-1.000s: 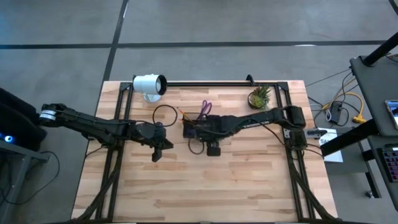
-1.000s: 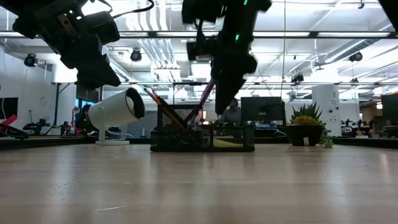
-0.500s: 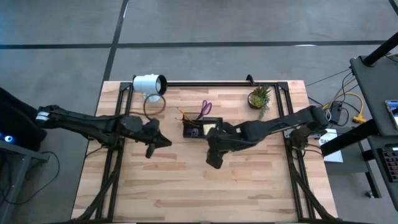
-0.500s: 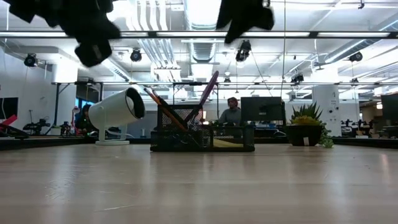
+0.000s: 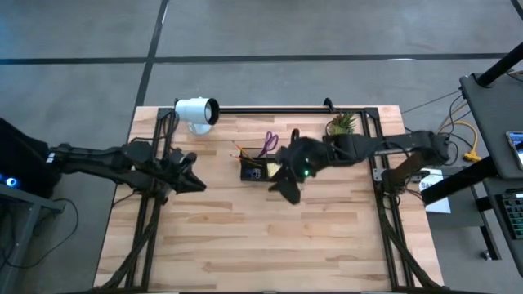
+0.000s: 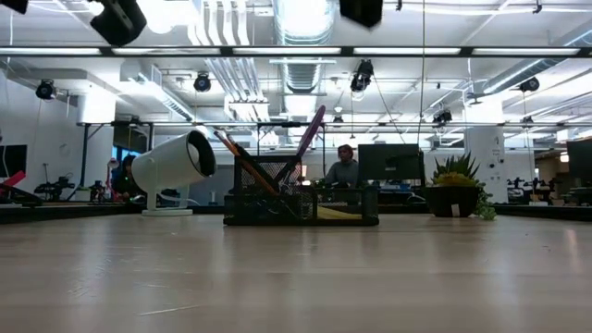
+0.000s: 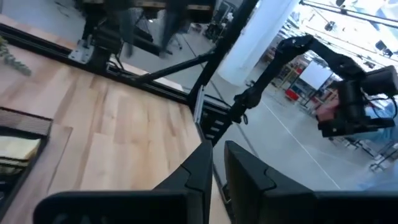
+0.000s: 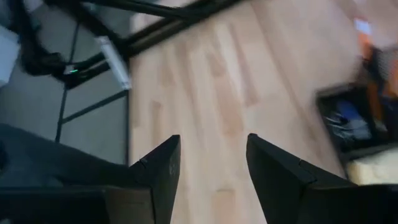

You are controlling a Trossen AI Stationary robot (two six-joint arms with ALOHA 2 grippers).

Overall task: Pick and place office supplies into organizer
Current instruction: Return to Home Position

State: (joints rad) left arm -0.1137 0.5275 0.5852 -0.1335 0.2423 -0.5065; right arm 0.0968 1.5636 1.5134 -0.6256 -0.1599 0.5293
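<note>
The dark organizer [image 5: 260, 169] stands at the table's middle. Its taller compartment [image 6: 268, 190] holds an orange pencil [image 6: 242, 159] and the purple-handled scissors [image 6: 310, 139], which lean out over its rim. The yellow sticky-note pad [image 5: 274, 169] lies in the low part. My left gripper [image 5: 193, 181] hangs shut and empty, high over the table left of the organizer. My right gripper [image 5: 288, 193] hangs open and empty above the organizer's near right corner. In the low view, only the undersides of the left gripper [image 6: 118, 18] and the right gripper [image 6: 361, 9] show at the top edge.
A white cylindrical lamp [image 5: 196, 112] lies at the far left of the table. A small potted plant [image 5: 341, 125] stands at the far right. A black frame rail [image 5: 270, 109] runs along the far edge. Bare wood [image 5: 270, 237] stretches across the near half.
Both grippers have risen well clear of the table. The left one has drawn back toward the table's left edge and tipped up to level. The right one has lifted away from the organizer and rolled. The supplies in the organizer have stayed put.
</note>
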